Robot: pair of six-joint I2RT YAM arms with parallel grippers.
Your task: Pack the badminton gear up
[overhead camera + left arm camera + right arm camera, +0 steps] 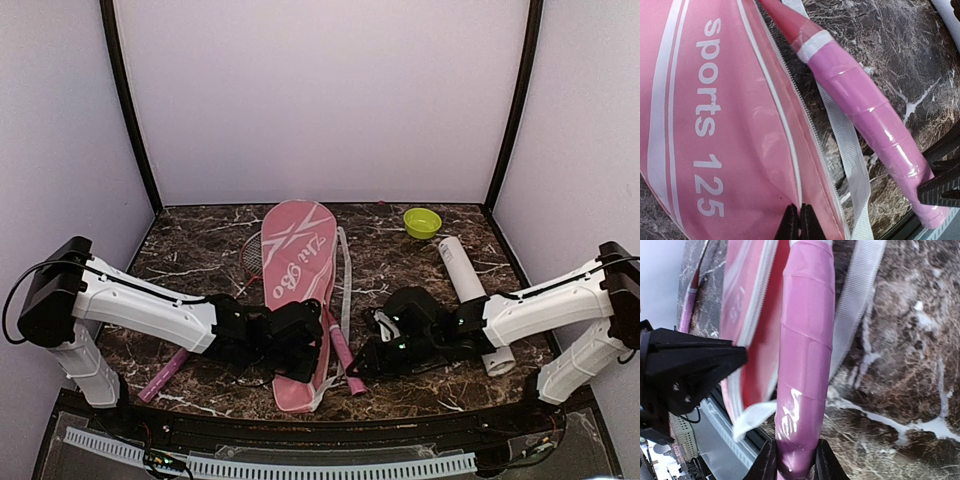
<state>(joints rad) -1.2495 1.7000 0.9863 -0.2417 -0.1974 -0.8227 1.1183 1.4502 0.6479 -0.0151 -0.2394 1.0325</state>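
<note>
Bagging looks to be the step in hand. The racket cover (296, 290) lies lengthwise in the middle of the table, its narrower end toward the near edge. The left gripper (800, 227) is pinched tight on the cover's flap beside the zip. The right gripper (796, 466) clasps the butt of a racket (805, 355), whose handle lies across the strap just beside the cover's right edge (whether its head is inside, I cannot tell). Next, I judge, the left should lift the flap while the right slides the handle in.
</note>
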